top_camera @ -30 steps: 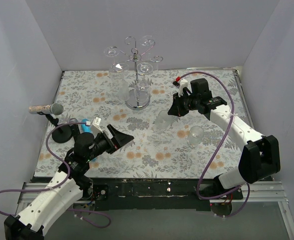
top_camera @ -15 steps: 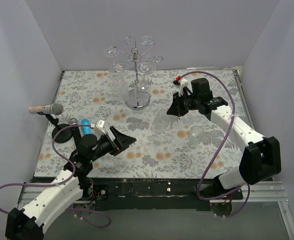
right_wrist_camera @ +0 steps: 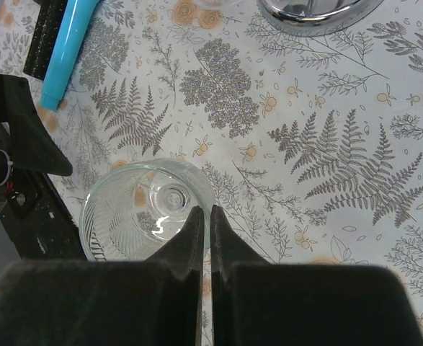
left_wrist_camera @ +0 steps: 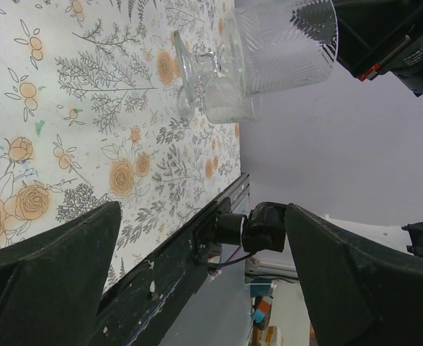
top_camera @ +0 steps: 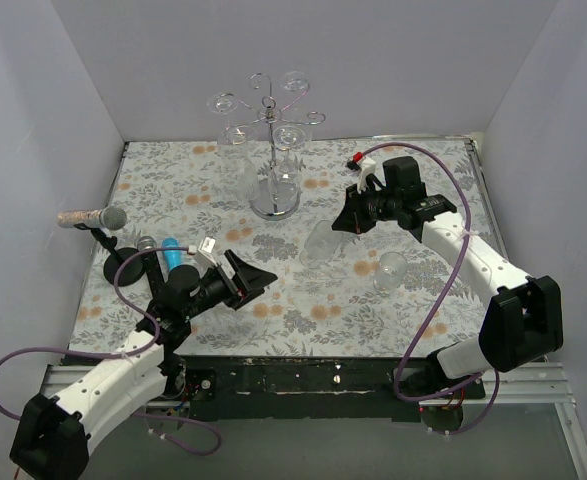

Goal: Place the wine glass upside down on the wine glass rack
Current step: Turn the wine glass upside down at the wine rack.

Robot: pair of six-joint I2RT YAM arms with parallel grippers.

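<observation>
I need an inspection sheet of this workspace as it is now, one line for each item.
Surface: floral-print table cover, flat.
Job's things: shiny silver wire rack upright at the back, hanging glasses on it; clear wine glass pinched at its rim, off the rack.
Clutter: second clear glass on the cover; blue pen-like tube; microphone on black stand.
Grippers: left gripper open, empty; right gripper shut on the clear wine glass.
Cables: purple cables looping along both arms.
Surroundings: plain pale walls.
</observation>
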